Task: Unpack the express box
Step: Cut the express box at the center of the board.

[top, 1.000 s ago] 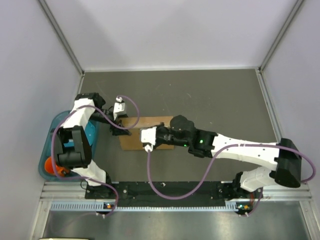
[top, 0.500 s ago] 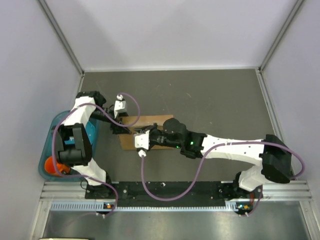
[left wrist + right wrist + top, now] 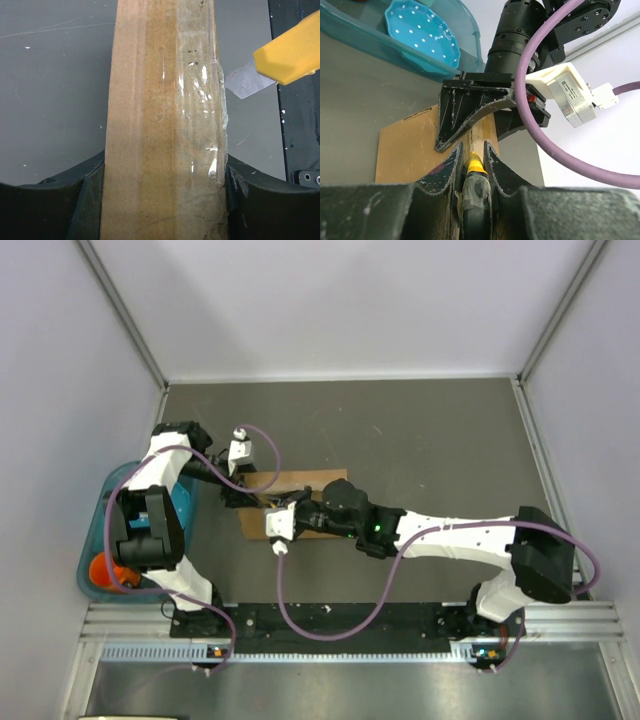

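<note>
Your left arm folds in from eight o'clock, left gripper [image 3: 243,496] pinching the nine o'clock end of the flat brown cardboard express box [image 3: 315,484]. Your right arm stretches low from four o'clock, right gripper [image 3: 474,160] pressed tight on the small yellow utility knife [image 3: 476,166], its blade just beside the taped edge. The box rests on the dark grey table [image 3: 420,440] just nine o'clock of centre, inside white walls [image 3: 350,300]; at far nine o'clock the translucent teal bin [image 3: 100,502] holds a blue scalloped plate [image 3: 422,32] and something orange [image 3: 100,570].
</note>
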`<action>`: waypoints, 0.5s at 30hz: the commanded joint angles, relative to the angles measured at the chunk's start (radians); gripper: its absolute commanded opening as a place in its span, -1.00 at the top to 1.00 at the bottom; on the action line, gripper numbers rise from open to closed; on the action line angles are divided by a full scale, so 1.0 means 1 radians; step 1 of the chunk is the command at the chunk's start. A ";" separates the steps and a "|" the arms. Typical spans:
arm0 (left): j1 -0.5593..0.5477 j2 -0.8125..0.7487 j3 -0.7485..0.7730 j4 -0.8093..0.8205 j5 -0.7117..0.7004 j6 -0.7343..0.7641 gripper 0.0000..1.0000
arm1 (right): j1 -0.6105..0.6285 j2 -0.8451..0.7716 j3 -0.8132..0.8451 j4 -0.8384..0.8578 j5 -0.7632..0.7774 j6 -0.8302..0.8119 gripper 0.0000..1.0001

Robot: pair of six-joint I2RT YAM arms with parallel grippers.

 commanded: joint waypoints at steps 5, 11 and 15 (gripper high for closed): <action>-0.017 0.026 -0.007 -0.162 -0.065 0.017 0.61 | -0.002 0.014 -0.017 0.080 0.015 0.002 1.00; -0.017 0.026 -0.008 -0.163 -0.068 0.017 0.61 | -0.008 0.006 -0.027 0.077 0.029 -0.006 1.00; -0.017 0.023 -0.008 -0.162 -0.072 0.017 0.61 | -0.006 -0.007 -0.047 0.071 0.044 -0.009 1.00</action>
